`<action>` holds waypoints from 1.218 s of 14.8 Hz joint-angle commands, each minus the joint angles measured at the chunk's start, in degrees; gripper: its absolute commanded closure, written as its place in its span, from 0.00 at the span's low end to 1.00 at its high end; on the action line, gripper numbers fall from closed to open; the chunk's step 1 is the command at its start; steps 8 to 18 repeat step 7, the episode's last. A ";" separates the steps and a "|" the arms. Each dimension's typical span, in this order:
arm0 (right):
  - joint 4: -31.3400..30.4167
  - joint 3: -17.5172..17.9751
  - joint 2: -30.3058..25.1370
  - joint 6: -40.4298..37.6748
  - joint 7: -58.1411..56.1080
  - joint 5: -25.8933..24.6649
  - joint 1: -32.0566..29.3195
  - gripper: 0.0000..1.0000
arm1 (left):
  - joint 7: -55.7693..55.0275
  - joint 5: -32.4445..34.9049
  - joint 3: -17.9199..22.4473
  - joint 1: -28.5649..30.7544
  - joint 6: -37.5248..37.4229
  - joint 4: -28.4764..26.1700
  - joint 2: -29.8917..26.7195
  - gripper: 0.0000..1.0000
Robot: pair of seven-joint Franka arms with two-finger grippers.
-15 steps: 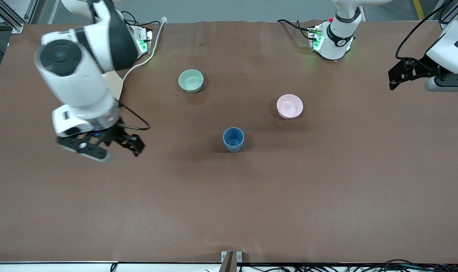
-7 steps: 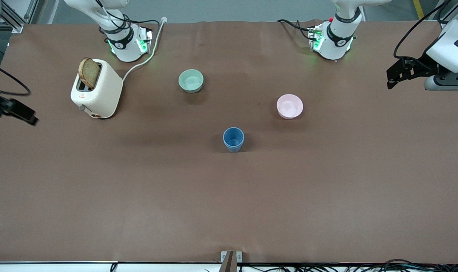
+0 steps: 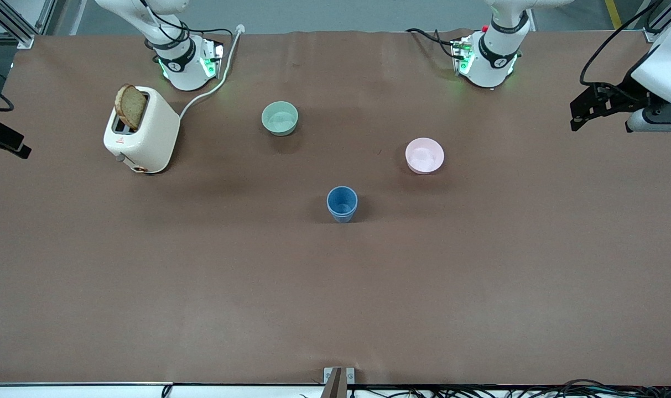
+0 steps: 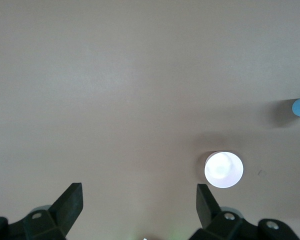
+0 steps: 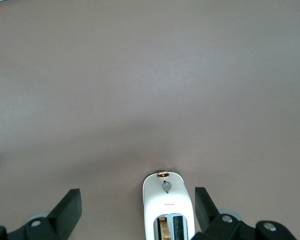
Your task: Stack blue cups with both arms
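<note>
1. Left gripper [image 4: 138, 200]: black two-finger unit, jaws spread wide, nothing between them. It hangs in the air over the table edge at the left arm's end, up by the base-side corner.
2. Right gripper [image 5: 137, 205]: same type, jaws wide apart, empty. It hangs over the table edge at the right arm's end; the front view catches only a black part of it at the frame border.
3. Blue cups [image 3: 342, 203]: matte medium-blue tapered plastic tumblers, upright, near the table's centre. A double rim line shows, so one appears nested in the other; only one stack is visible. The left wrist view catches just a blue sliver of it at the picture's border.
4. Pink round plastic bowl [image 3: 424, 155]: upright, farther from the front camera than the cups, toward the left arm's end. In the left wrist view [image 4: 223, 169] it glares white.
5. Pale green round bowl [image 3: 280, 118]: upright, toward the base-side edge, on the right arm's side of the cups.
6. Cream two-slot toaster [image 3: 141, 130]: near the right arm's base, a brown bread slice [image 3: 130, 106] standing up out of one slot, its white cord running to the base-side edge.
7. Brown table cover [image 3: 335, 298]: bare along the camera-side edge.
</note>
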 commanded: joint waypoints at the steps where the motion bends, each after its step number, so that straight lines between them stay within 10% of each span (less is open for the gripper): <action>1: -0.87 0.19 -2.41 1.09 -2.72 0.29 -0.33 0.00 | 0.58 -0.58 -0.22 0.02 0.29 0.42 0.95 0.00; 18: 0.47 0.28 -1.88 -2.77 -6.43 0.29 0.20 0.00 | 0.06 -0.58 -0.05 0.28 0.29 0.42 1.57 0.00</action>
